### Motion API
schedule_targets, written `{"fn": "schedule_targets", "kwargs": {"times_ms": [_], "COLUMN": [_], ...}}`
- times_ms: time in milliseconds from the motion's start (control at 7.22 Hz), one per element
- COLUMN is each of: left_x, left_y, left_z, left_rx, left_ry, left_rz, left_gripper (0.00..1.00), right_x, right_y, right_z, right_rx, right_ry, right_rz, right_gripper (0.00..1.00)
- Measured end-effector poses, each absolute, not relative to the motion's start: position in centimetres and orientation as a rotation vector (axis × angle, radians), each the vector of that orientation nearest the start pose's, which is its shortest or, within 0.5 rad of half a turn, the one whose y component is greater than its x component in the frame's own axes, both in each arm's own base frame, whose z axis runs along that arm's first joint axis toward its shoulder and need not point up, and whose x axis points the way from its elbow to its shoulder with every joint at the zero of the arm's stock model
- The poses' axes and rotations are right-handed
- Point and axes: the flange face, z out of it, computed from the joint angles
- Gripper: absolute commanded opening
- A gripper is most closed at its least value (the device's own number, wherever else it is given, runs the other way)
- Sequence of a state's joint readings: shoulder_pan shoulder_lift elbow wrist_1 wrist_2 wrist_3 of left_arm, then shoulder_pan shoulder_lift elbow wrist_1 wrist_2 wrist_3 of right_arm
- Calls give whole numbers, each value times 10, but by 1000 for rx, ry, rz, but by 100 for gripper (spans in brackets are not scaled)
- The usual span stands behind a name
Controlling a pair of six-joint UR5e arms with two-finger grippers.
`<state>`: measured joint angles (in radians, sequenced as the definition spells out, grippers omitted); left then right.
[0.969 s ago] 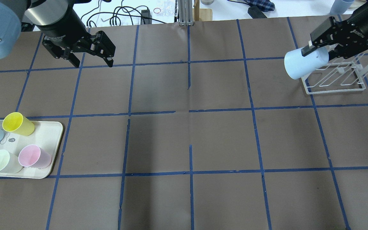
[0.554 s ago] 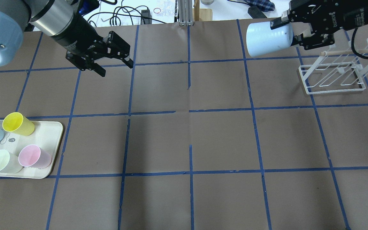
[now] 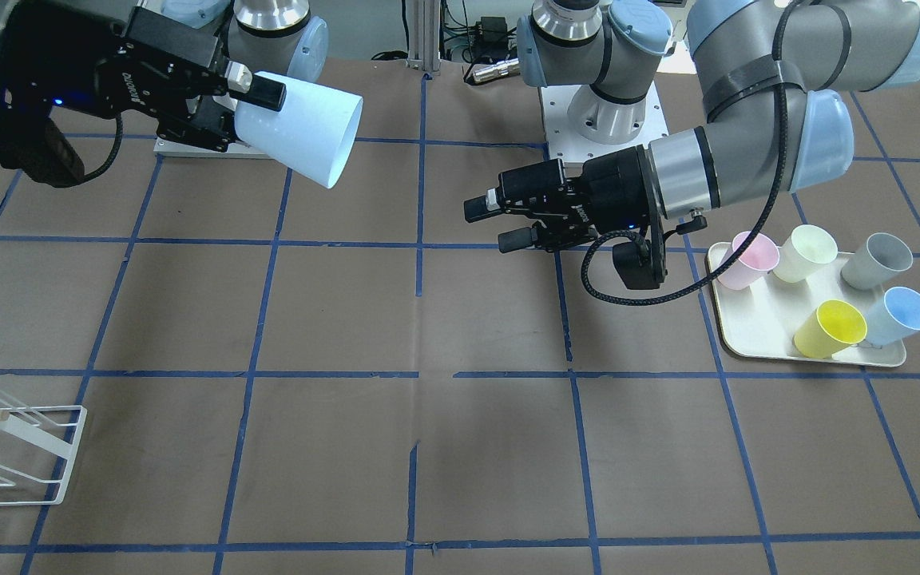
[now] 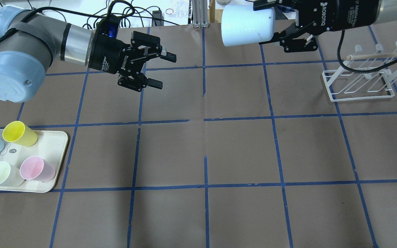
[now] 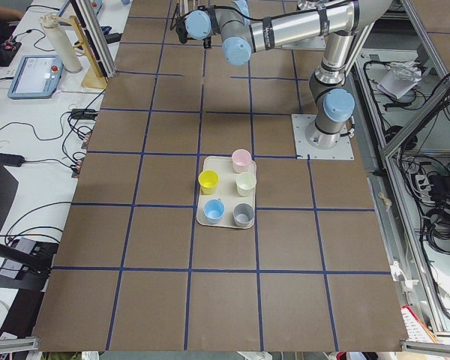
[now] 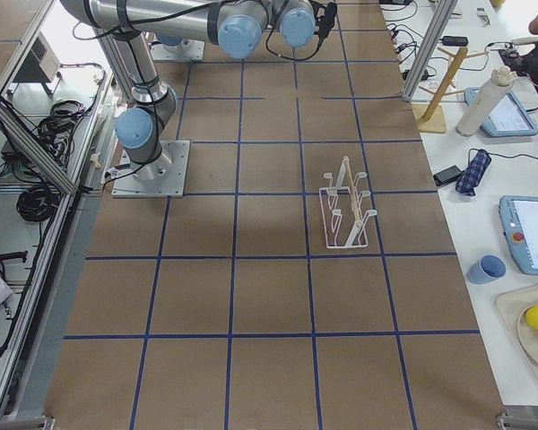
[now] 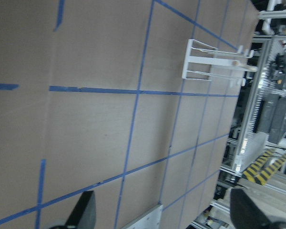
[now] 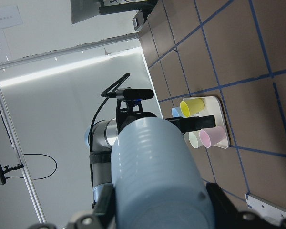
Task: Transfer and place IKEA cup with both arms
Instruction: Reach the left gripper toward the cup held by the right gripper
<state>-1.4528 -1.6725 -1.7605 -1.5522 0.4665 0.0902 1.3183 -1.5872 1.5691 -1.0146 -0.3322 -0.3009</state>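
**Overhead view.** Over the past second the left gripper (image 4: 165, 70), jaws spread and empty, has swung from the upper left toward top centre. The right gripper (image 4: 269, 22), pinching the cup (image 4: 245, 26), has carried it to top centre from the rack (image 4: 360, 98). We judge a handover imminent. We count five spare cups (image 4: 33, 168) on one tray (image 4: 59, 144) at lower left, one held cup, one rack, two arms.
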Motion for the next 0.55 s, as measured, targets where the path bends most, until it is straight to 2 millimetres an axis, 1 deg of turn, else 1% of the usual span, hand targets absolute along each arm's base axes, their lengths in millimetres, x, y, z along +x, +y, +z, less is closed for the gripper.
{"fn": "schedule_targets", "kwargs": {"times_ms": [138, 277, 554], "left_x": [-167, -171, -180], "left_y": [-525, -522, -506], "left_z": [402, 398, 377], "left_rx": [225, 260, 341], "left_ry": [-1896, -1774, -1545], "left_rz": [-147, -154, -179], "left_gripper": [100, 100, 100], "right_x": [116, 123, 137], "right_y": [-493, -491, -488], "right_z": [518, 518, 517], "right_rx": [313, 308, 288], "right_ry": [1825, 1825, 1828], "right_rz": [148, 163, 191], "right_gripper": [26, 26, 26]}}
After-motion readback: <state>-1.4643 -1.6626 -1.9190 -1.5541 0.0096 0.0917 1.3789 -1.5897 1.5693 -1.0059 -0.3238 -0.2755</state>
